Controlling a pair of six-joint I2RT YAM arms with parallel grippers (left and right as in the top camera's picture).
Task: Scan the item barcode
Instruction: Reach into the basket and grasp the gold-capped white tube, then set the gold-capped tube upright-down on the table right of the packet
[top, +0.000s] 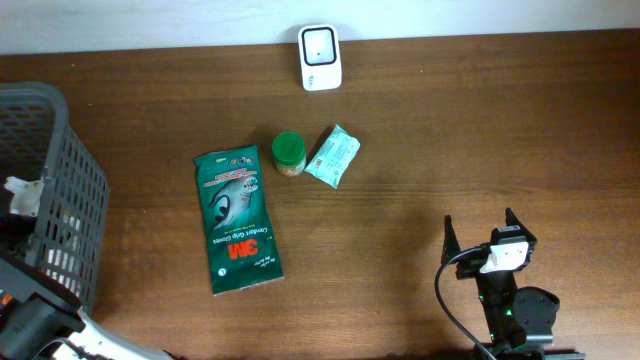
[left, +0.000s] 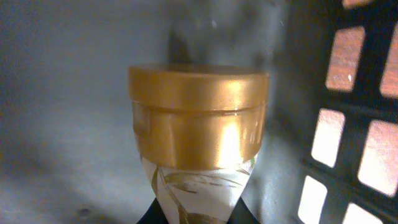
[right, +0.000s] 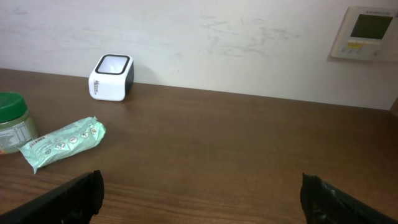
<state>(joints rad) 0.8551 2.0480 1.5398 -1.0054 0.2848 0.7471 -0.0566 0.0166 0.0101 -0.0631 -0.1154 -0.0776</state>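
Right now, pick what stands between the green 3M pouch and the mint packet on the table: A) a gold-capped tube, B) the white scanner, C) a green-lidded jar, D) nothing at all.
C: the overhead view shows the green-lidded jar standing between the 3M pouch and the mint packet.

My tabletop (top: 450, 130) is of dark brown wood, and its fine grain runs along its length. Behind its far edge stands a pale, plain wall (right: 236, 37) with some faint scuff marks. Toward the right side of that edge, a small white control panel (right: 367, 34) with a little screen hangs on the wall. The light is soft and even.
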